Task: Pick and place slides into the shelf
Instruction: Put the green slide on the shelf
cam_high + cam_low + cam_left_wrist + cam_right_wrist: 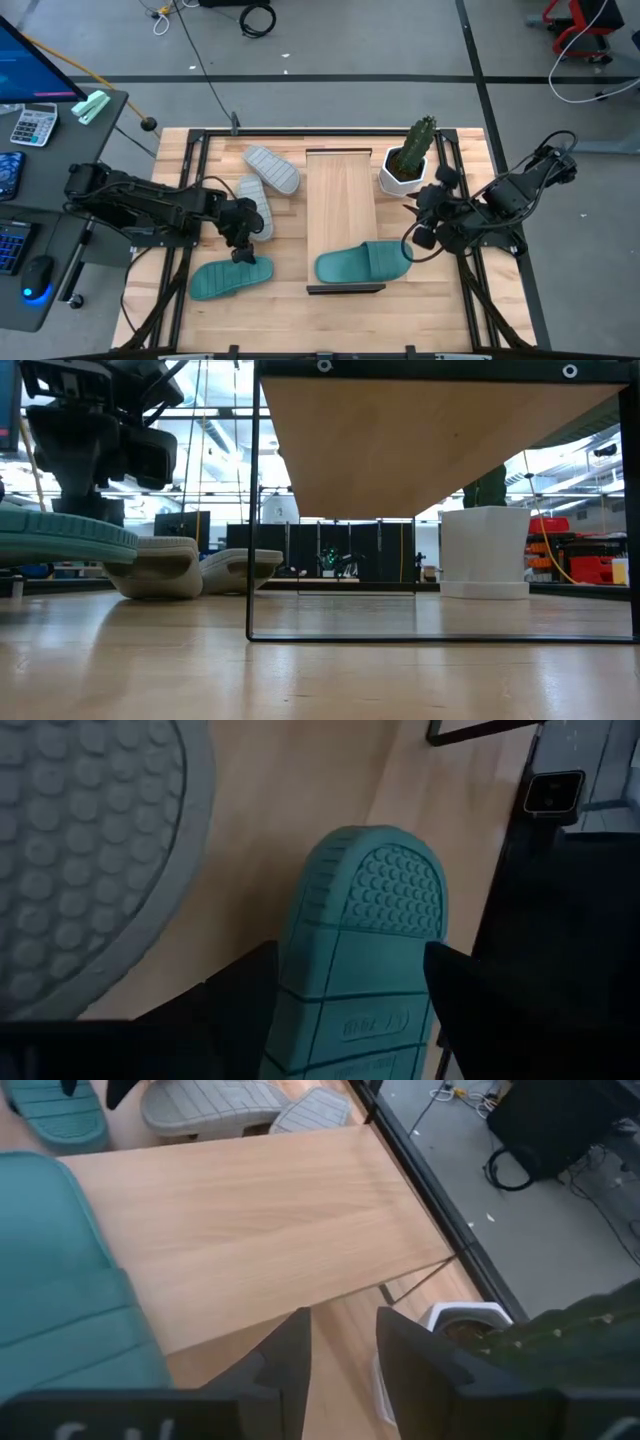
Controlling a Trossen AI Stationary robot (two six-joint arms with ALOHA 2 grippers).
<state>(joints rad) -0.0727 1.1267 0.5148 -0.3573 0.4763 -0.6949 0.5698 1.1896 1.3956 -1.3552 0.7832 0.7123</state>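
Over on the left, the left gripper (pixel 241 256) sits at the heel of a teal slide (pixel 230 279) lying sole-up on the table, near the front edge and left of the shelf (pixel 341 190). From its wrist view the two fingers (pixel 240 995) straddle the ribbed sole (pixel 365 950), one to each side; whether they are squeezing it or only bracketing it, I cannot tell. To do this step well, I'd say the fingers should pinch across the narrow part of the sole, seated deep enough that the rubbery slide does not twist, then lift it clear before swinging right over the shelf's dark edge.

The other teal slide (pixel 362 263) already lies on the near end of the shelf, toe toward the right. The right gripper (pixel 417 240) hovers just beside that slide's right end, fingers (pixel 290 1350) a little apart and nothing between them. Two grey slides (pixel 262 190) wait on the table left of the shelf, one partly over the other, toward the far side. A white pot with a cactus (pixel 410 162) stands right of the shelf.

As for writing: there is a raised oval stamp (pixel 375 1023) on the teal sole, but its letters are not legible.
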